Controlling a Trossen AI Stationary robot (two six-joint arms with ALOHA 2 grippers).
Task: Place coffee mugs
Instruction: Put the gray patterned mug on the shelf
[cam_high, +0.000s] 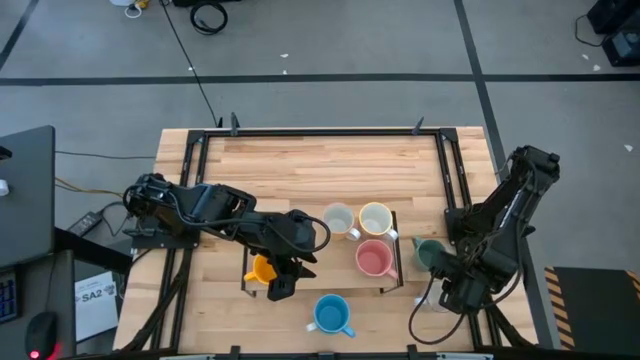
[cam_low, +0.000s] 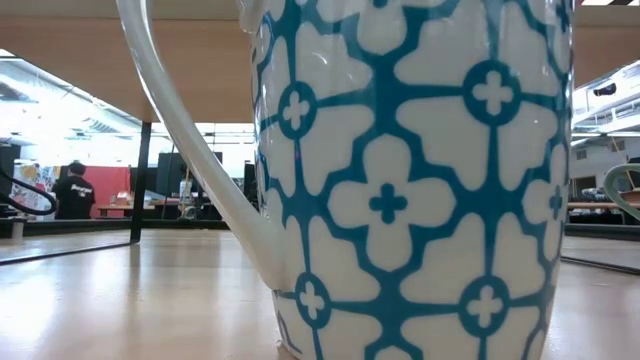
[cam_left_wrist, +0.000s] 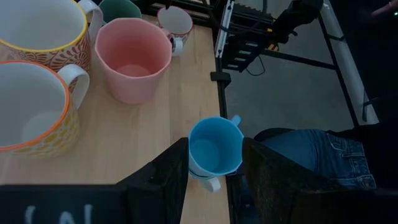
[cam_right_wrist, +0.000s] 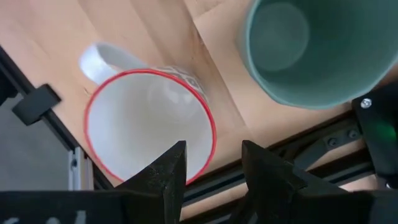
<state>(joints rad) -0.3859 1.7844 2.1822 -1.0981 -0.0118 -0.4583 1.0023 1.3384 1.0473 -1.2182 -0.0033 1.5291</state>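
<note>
Several coffee mugs stand upright on the wooden table. A white one (cam_high: 338, 220), a yellow-rimmed one (cam_high: 375, 217) and a pink one (cam_high: 375, 258) are grouped mid-table, with a dark green one (cam_high: 428, 252) to their right. A blue one (cam_high: 332, 315) stands near the front edge. My left gripper (cam_high: 283, 285) hangs open, high above the table beside an orange mug (cam_high: 262, 270); the blue mug (cam_left_wrist: 214, 146) shows far below its fingers. My right gripper (cam_right_wrist: 213, 146) points down, open, over the rim of a red-rimmed white mug (cam_right_wrist: 149, 124). I cannot see that it touches.
A black-framed stand (cam_high: 400, 262) holds up the middle mugs. Black rails (cam_high: 452, 170) run along both table sides. The blue-patterned mug (cam_low: 410, 180) fills the low view. A person's jeans (cam_left_wrist: 311, 149) show past the table's front edge. Bare wood (cam_high: 320, 165) lies at the back.
</note>
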